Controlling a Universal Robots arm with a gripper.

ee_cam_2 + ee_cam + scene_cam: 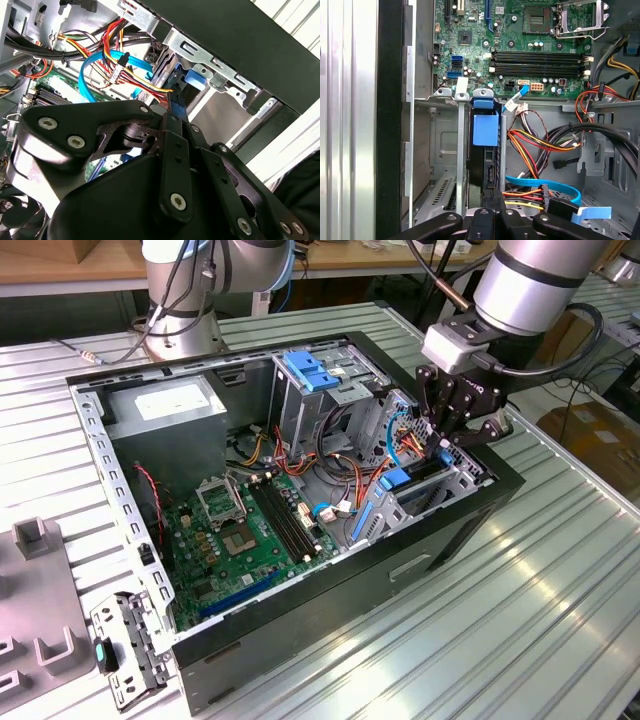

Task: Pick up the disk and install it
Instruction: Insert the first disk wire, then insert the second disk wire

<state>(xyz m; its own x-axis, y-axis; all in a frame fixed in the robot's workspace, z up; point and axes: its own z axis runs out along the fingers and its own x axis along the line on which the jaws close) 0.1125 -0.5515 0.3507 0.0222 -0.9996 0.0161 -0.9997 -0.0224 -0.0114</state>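
**Disk seated on edge in drive cage, gripper at its upper end**

Disk [415,483]: standing on edge inside the metal drive cage [462,476] at the case corner toward the exterior view's right. Blue bracket visible along its edge; in the first wrist view, blue bracket face and dark body of the disk [485,131] sitting in a narrow slot between two upright silver cage walls. In the second wrist view, a slim blue-edged strip of the disk [175,107] running from the cage down into the finger linkage.

Gripper [450,436]: black, directly above the cage, reaching into the case opening. Fingers drawn close together at the upper edge of the disk, linkage folded inward; actual pad contact hidden by the linkage, so firm hold not confirmable, though jaws appear closed.

Surroundings, inside case:
- Bundle of red, yellow and orange wires [385,455] just beside the cage, crowding the slot's open side.
- Light blue flat data cable [107,67] looped near the cage.
- Green motherboard [245,530] on the case floor, with black memory slots [537,57].
- Grey power-supply box [165,405] in the far corner, well apart from the cage.
- Second cage with a blue latch [310,370] on top, near the middle rear.

Outside case:
- Black computer case [330,600] lying open on a ribbed metal table [520,620].
- Loose grey bracket piece [125,645] beside the case's near corner.
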